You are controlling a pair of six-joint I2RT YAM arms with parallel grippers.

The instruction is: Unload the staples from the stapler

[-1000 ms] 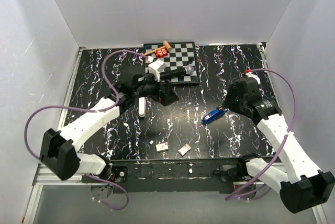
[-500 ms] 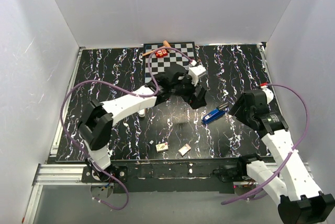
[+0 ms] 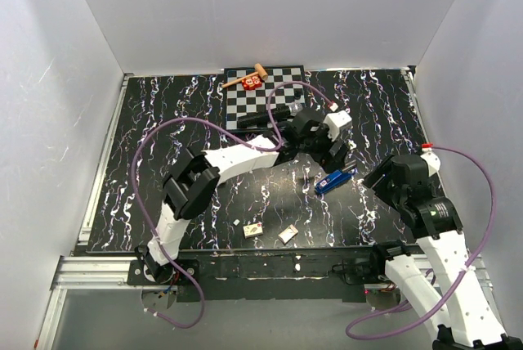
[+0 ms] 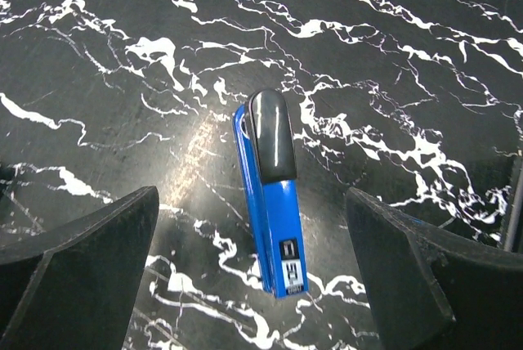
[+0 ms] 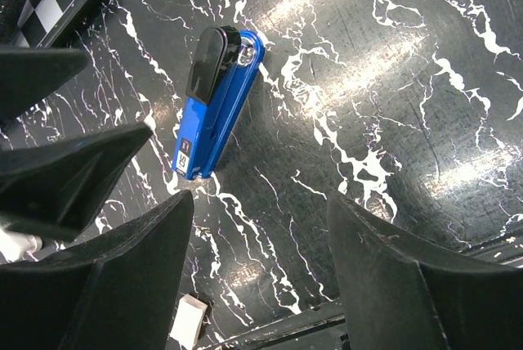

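Black marbled tabletop [image 3: 163, 121] holds the blue stapler [image 3: 333, 180], lying from 8 to 2 o'clock. My left fingers [image 4: 78, 244] hang wide apart right over it, nearer. My right fingers [image 5: 409, 284], also apart, sit at its 3 o'clock.

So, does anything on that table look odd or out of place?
Nothing spilled or broken. Mildly odd: a microphone lies across the checkerboard, and two small white scraps sit loose near the front. The stapler lies closed, untouched.
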